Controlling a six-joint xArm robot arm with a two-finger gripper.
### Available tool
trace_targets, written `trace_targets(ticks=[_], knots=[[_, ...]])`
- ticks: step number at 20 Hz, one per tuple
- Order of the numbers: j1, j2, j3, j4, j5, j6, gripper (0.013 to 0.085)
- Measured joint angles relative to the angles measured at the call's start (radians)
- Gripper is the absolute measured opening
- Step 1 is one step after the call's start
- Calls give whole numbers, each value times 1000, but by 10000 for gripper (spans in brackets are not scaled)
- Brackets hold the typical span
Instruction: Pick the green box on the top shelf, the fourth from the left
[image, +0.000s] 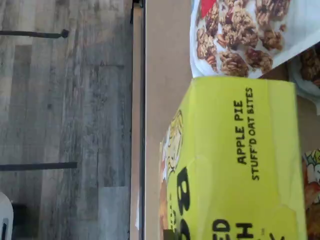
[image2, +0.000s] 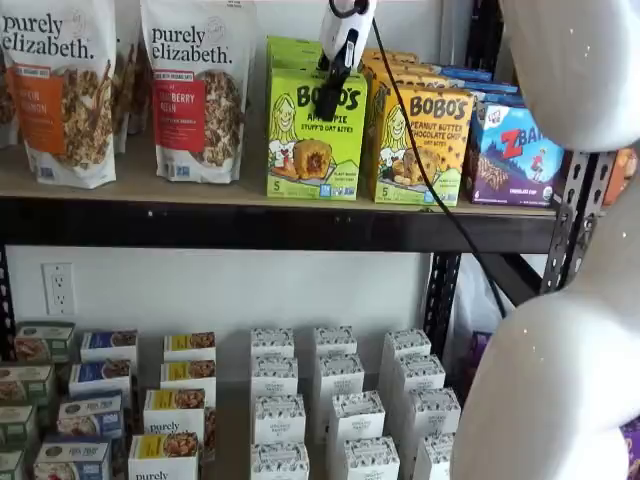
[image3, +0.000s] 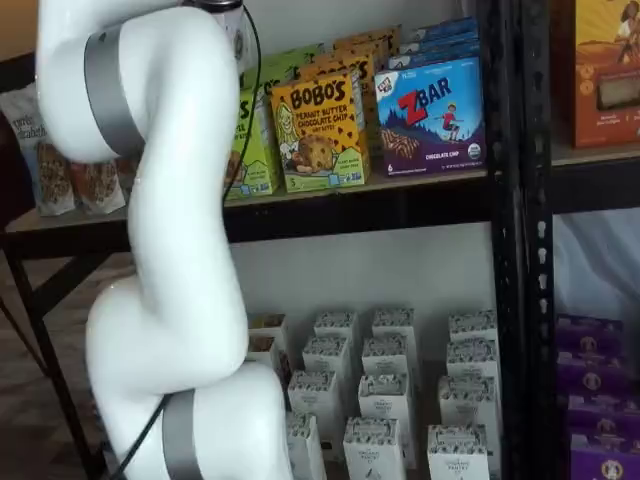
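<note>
The green box (image2: 316, 132) stands upright on the top shelf (image2: 150, 185), between a granola bag and the orange-yellow Bobo's carton (image2: 418, 145). The gripper (image2: 329, 100) hangs from the top edge in a shelf view, its white body above and its black fingers right in front of the green box's upper front face. The fingers show side-on as one dark shape, so no gap can be made out. The wrist view shows the green box (image: 240, 160) close up, with "APPLE PIE STUFF'D OAT BITES" readable. In a shelf view the arm hides most of the green box (image3: 257, 150).
Purely Elizabeth granola bags (image2: 195, 90) stand left of the green box, one showing in the wrist view (image: 250, 35). A blue ZBar box (image2: 515, 155) stands at the right. Small white cartons (image2: 335, 400) fill the lower level. The white arm (image3: 170, 250) fills the foreground.
</note>
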Motion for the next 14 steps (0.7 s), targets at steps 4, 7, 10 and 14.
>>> trace_targets(ticks=[4,7,10,14], knots=[[1,1,-3,-4,4,1,490],[2,1,-4,-8,7,2,490],[2,2,-4,-15,10,1,450],[-2,2,-3,-9,11,-3,370]])
